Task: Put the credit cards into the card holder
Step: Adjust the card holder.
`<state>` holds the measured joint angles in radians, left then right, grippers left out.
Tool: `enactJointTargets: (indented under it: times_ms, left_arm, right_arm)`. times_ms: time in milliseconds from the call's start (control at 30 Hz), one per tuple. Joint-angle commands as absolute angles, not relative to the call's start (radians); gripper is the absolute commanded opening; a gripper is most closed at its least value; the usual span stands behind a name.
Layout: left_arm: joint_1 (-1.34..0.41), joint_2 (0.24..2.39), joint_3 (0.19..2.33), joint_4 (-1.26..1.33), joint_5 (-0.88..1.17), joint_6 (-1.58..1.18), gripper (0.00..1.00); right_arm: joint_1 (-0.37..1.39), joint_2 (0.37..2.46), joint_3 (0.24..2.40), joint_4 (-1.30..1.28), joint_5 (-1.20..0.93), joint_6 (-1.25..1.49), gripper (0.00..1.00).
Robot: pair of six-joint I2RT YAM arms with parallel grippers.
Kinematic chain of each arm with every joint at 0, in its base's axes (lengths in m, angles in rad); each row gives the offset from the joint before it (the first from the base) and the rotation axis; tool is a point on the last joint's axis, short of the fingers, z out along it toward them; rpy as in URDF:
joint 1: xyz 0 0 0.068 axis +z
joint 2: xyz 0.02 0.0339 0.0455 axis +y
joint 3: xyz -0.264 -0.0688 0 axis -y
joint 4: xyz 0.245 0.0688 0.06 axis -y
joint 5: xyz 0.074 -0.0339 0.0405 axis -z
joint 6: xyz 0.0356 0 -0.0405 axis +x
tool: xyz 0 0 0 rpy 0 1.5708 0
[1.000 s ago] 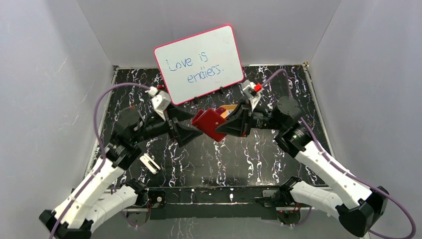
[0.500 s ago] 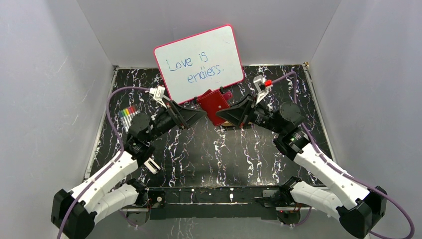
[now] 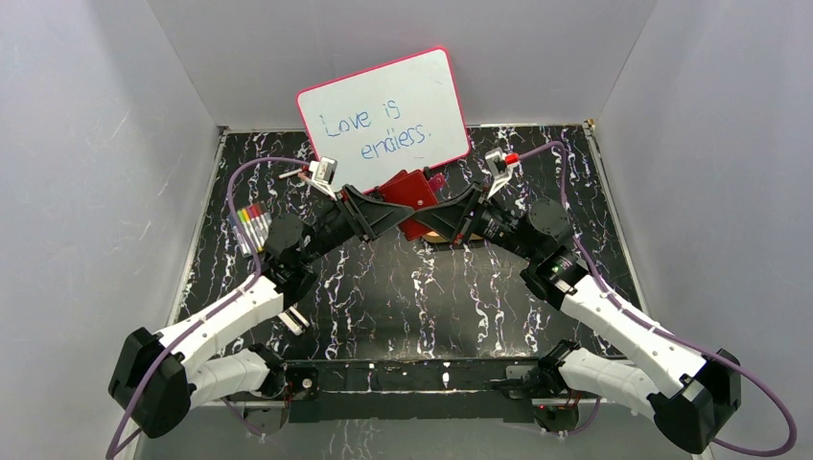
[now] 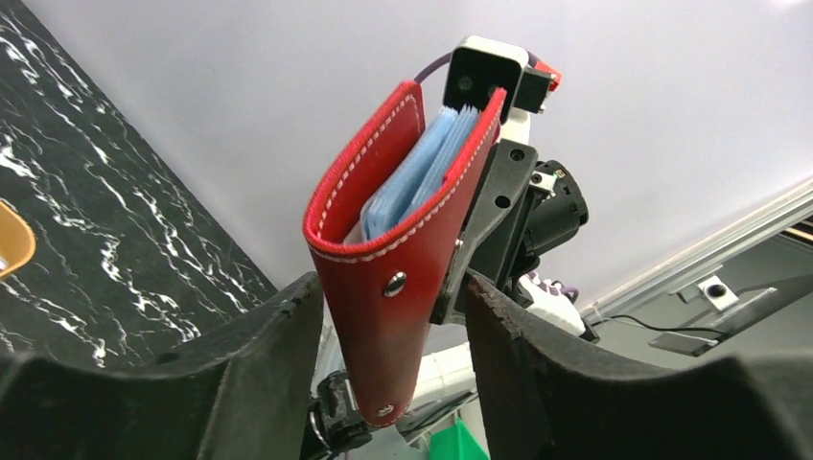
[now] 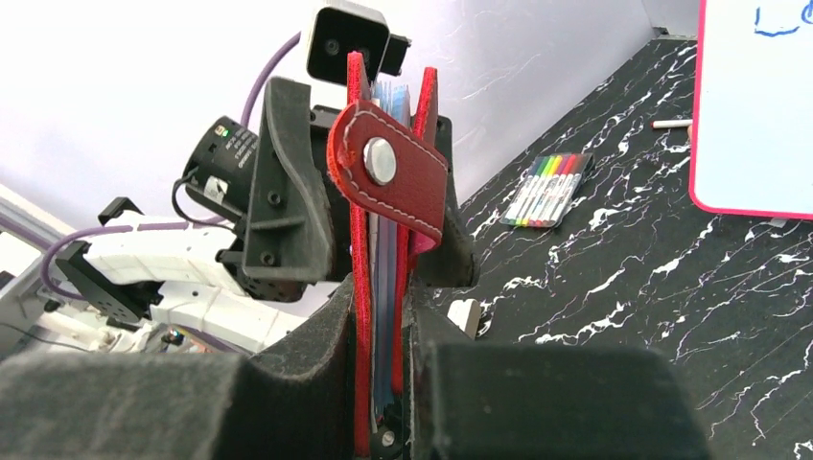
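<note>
The dark-red card holder (image 3: 412, 190) hangs in the air just in front of the whiteboard. My right gripper (image 3: 443, 217) is shut on it, and in the right wrist view both fingers press its covers (image 5: 361, 287) with the snap tab (image 5: 388, 172) above. My left gripper (image 3: 391, 205) is open and straddles the holder's folded end (image 4: 388, 287), with a gap showing on the right side. Pale blue pockets (image 4: 422, 172) show between the covers, with a whitish edge (image 4: 353, 233) beside them. No credit cards show plainly.
The pink-framed whiteboard (image 3: 383, 120) leans on the back wall. A pack of coloured markers (image 3: 251, 225) lies at the left. The yellow-orange tray (image 3: 443, 236) sits under the grippers. A small white piece (image 3: 292, 319) lies by the left arm.
The left gripper swung up and to the right to the holder, and its jaws narrowed around it. The right gripper moved the holder toward the whiteboard and keeps its grip.
</note>
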<state>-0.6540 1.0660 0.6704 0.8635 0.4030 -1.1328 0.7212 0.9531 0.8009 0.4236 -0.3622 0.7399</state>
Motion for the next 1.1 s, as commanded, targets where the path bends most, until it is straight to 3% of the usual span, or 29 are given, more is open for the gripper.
enactJointTargets:
  times_ms: [0,133,200,233,300,400,700,1067]
  left_arm:
    - [-0.680,1.083,0.705,0.988,0.408,-1.141,0.47]
    - [-0.690,1.095,0.707,0.994,0.409,-1.122,0.17]
    - [-0.690,1.087,0.695,0.994,0.394,-1.109,0.00]
    - [-0.689,1.078,0.684,0.994,0.380,-1.103,0.00]
    - [-0.687,1.047,0.645,0.993,0.348,-1.093,0.00]
    - [-0.674,0.990,0.602,0.980,0.336,-1.092,0.00]
    - [-0.567,0.940,0.594,0.985,0.646,-1.149,0.00]
    - [-0.546,0.939,0.642,1.033,0.824,-1.179,0.00]
  right_arm:
    - [0.727,0.944,0.812,0.483,-0.295,0.781,0.00]
    - [0.730,0.954,0.845,0.408,-0.278,0.769,0.00]
    - [0.730,0.959,0.870,0.343,-0.279,0.747,0.23]
    - [0.730,0.956,0.894,0.283,-0.277,0.718,0.36]
    - [0.730,0.938,0.950,0.139,-0.243,0.640,0.52]
    - [0.730,0.876,1.002,-0.034,-0.154,0.525,0.62]
    - [0.728,0.777,1.095,-0.178,-0.220,0.456,0.70]
    - [0.728,0.799,1.103,-0.116,-0.344,0.538,0.68]
